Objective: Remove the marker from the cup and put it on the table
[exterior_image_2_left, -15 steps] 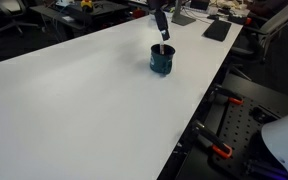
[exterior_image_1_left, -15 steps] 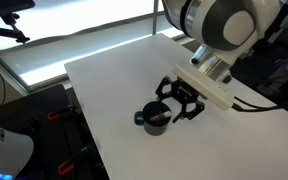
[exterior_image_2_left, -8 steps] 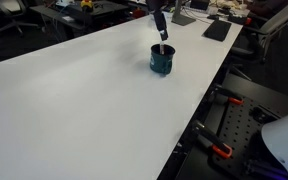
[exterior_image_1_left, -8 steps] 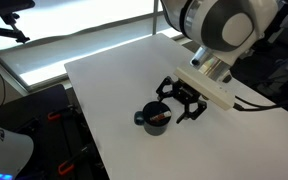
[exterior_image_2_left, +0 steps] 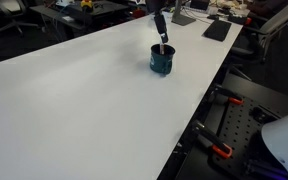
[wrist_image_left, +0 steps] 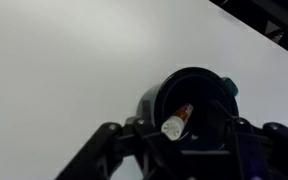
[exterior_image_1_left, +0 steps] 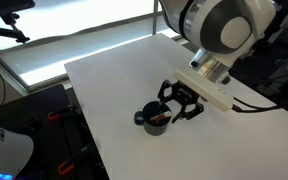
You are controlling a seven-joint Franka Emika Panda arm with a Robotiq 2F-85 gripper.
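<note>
The dark cup (exterior_image_1_left: 151, 119) stands on the white table (exterior_image_1_left: 109, 75); it also shows in the other exterior view (exterior_image_2_left: 161, 63) and in the wrist view (wrist_image_left: 162, 93). The reddish-brown marker (wrist_image_left: 178, 118) leans inside the cup with its paler end up, and its tip sticks above the rim in an exterior view (exterior_image_2_left: 162, 49). My gripper (exterior_image_1_left: 177, 104) hangs just above and beside the cup. In the wrist view the gripper (wrist_image_left: 179, 140) is open, and its fingers straddle the marker's upper end without closing on it.
The table's near edge (exterior_image_2_left: 199, 110) drops off to dark equipment and cables. A black keyboard-like item (exterior_image_2_left: 217, 30) lies at the far end of the table. The cup stands close to the table's edge (exterior_image_1_left: 94, 140).
My gripper has shifted very slightly toward the cup. The cup and the marker have not moved.
</note>
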